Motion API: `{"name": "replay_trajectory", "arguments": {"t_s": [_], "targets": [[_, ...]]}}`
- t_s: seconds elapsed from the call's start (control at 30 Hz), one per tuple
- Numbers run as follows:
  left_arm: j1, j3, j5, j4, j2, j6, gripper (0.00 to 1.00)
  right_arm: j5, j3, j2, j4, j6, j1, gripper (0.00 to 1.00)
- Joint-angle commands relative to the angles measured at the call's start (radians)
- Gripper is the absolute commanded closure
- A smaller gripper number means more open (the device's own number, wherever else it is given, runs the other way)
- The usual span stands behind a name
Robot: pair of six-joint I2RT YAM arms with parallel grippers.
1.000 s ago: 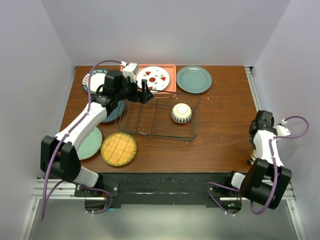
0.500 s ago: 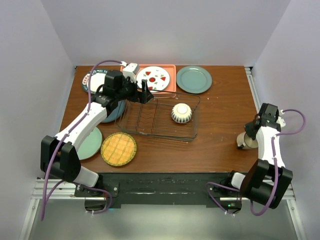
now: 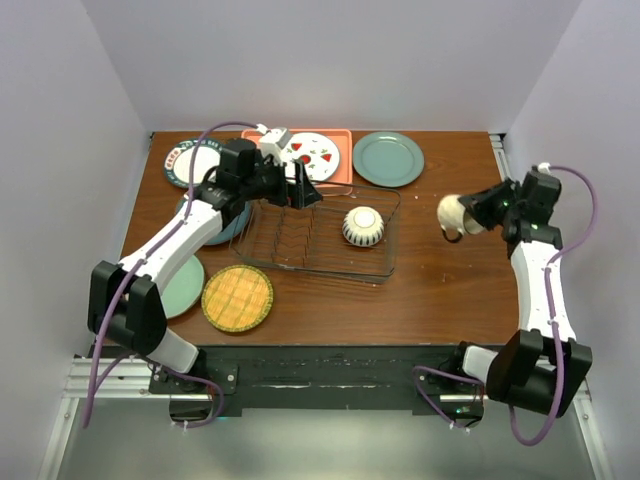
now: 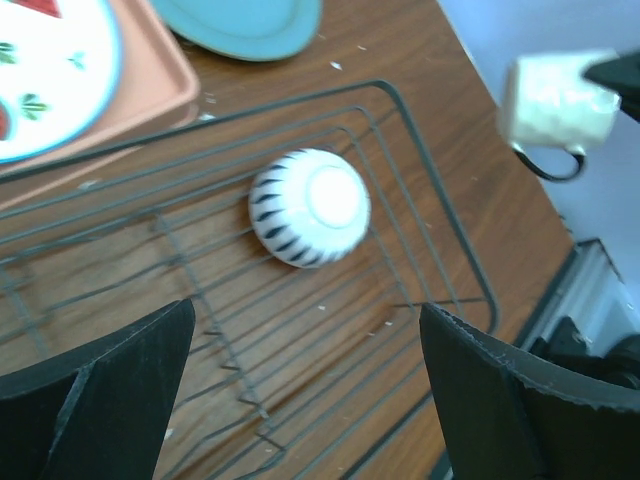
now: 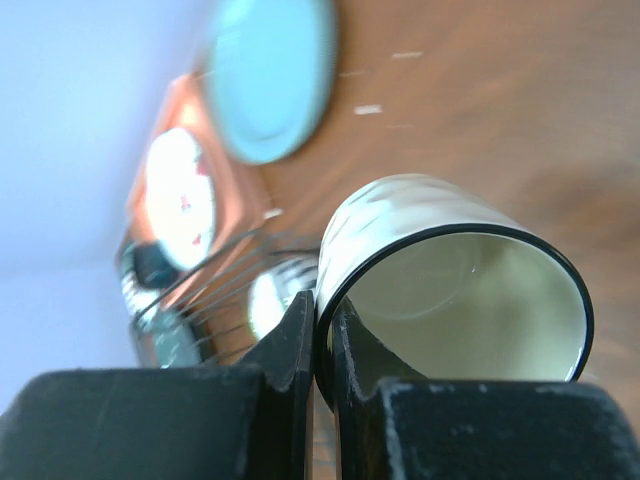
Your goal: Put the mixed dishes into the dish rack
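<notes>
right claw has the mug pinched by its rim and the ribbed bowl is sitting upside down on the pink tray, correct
Not quite. The ribbed bowl lies upside down in the dish rack, not on the pink tray, as the top external view shows. The right claw does pinch the mug by its rim.

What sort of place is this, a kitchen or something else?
Probably a robot test cell, not a kitchen: plain white walls box in a wooden table, the left arm and right arm are bolted at its near edge, and a dish rack and yellow woven plate sit on it.
</notes>
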Motion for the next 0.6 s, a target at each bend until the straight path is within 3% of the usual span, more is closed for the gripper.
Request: {"name": "replay_trajectory", "arguments": {"t_s": [0.0, 0.2, 0.57], "targets": [[-0.076, 0.057, 0.119, 0.086, 0.023, -0.111, 0.0, -0.121, 0.125, -0.048, 0.215, 0.086, 0.188, 1.0], [-0.131, 0.07, 0.197, 0.264, 0.075, -0.231, 0.0, -0.118, 0.145, -0.02, 0.442, 0.239, 0.34, 1.0], [-0.133, 0.028, 0.293, 0.696, 0.127, -0.479, 0.0, -0.144, 0.168, -0.008, 0.638, 0.482, 0.429, 1.0]]}}
